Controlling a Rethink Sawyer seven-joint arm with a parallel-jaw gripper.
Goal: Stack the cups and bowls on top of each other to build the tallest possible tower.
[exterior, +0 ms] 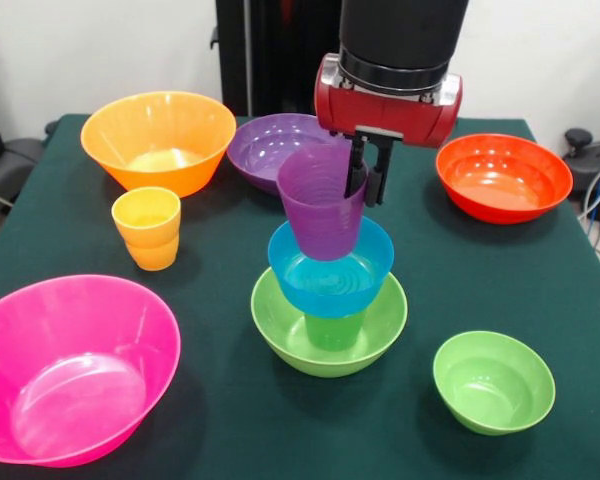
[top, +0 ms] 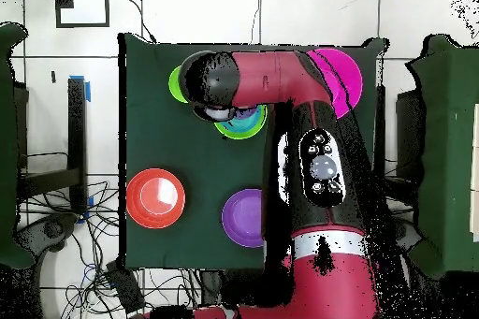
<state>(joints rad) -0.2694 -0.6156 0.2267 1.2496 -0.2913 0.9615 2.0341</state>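
Note:
The tower stands mid-table: a lime-green bowl (exterior: 280,325) holds a green cup (exterior: 335,330), which carries the blue bowl (exterior: 330,275). The purple cup (exterior: 320,210) hangs slightly tilted in the blue bowl. My gripper (exterior: 366,193) comes down from above. It is shut on the purple cup's right rim, with one finger inside and one outside. The small green bowl (exterior: 493,382) sits alone at the front right. The yellow-orange cup (exterior: 147,228) stands at the left. In the overhead view the arm hides the gripper and cups, and only an edge of the stacked bowls (top: 245,128) shows.
The orange bowl (exterior: 158,140) and purple bowl (exterior: 270,150) stand at the back. The red-orange bowl (exterior: 502,178) is at the back right and the pink bowl (exterior: 70,365) at the front left. In the overhead view the red-orange bowl (top: 155,197), purple bowl (top: 243,216) and pink bowl (top: 341,72) show.

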